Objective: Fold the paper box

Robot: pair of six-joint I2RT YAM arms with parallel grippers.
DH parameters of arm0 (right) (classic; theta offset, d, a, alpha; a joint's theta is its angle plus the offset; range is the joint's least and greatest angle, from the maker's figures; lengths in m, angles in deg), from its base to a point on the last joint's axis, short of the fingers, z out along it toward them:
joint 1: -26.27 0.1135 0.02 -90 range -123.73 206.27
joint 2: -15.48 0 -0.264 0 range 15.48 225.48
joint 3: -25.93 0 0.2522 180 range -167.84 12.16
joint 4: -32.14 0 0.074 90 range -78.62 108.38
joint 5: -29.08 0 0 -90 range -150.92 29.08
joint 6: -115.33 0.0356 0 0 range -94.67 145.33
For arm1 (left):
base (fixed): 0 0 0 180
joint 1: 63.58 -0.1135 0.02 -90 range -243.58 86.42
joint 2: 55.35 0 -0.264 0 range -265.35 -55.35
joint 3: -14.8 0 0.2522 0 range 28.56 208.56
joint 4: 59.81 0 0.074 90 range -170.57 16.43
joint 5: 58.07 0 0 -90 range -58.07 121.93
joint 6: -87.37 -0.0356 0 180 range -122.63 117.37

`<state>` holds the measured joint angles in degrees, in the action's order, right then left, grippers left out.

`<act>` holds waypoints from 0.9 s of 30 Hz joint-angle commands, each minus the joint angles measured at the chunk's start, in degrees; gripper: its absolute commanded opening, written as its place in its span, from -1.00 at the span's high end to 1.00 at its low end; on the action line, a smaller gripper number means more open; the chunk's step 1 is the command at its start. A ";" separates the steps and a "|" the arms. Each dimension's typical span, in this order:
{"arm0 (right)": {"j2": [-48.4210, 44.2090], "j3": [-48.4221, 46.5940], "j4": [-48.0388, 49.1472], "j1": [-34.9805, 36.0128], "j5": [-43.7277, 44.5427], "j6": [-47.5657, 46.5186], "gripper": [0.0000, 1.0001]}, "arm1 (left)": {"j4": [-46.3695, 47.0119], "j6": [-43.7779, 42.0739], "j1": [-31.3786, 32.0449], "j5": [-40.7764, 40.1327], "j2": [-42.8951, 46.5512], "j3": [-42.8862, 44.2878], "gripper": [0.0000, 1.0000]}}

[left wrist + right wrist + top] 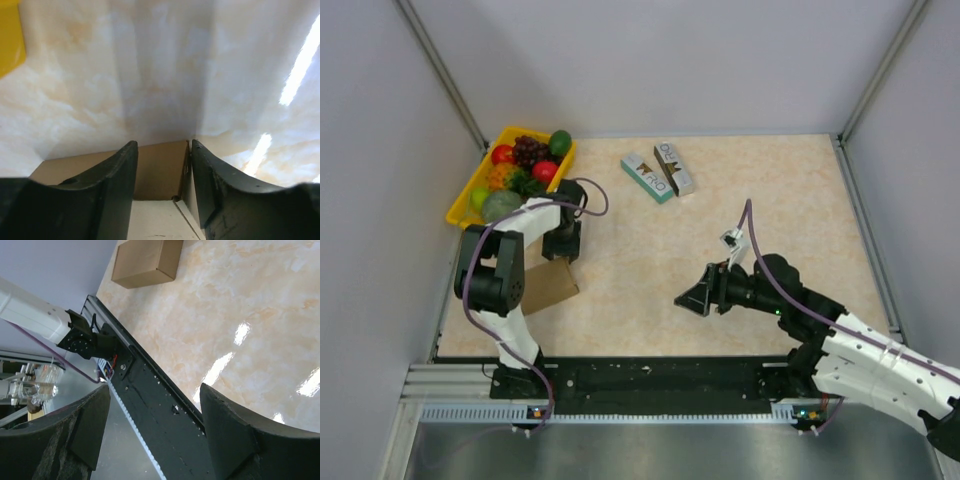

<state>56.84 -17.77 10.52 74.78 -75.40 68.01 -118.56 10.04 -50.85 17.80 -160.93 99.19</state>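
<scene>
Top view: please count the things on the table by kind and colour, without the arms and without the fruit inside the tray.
Plain brown box: 1
Teal printed box: 1
Brown-white printed box: 1
Yellow tray: 1
Total: 4
</scene>
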 commanded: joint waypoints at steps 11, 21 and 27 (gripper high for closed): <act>-0.05 1.37 7.24 -0.44 -3.19 2.15 -0.43 | 1.31 0.95 -0.69 8.05 19.62 -15.34 0.00; -1.99 2.16 6.89 -0.52 -2.31 3.03 -0.42 | -1.40 7.63 -0.43 15.01 26.12 -18.95 -0.05; -1.73 2.07 7.42 -0.44 -3.36 3.38 -0.42 | -2.12 9.74 -0.51 16.94 28.59 -21.23 -0.06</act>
<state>55.59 -15.47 15.51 74.78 -78.03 70.69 -119.74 17.25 -51.17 32.05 -134.35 79.76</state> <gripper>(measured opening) 0.711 0.534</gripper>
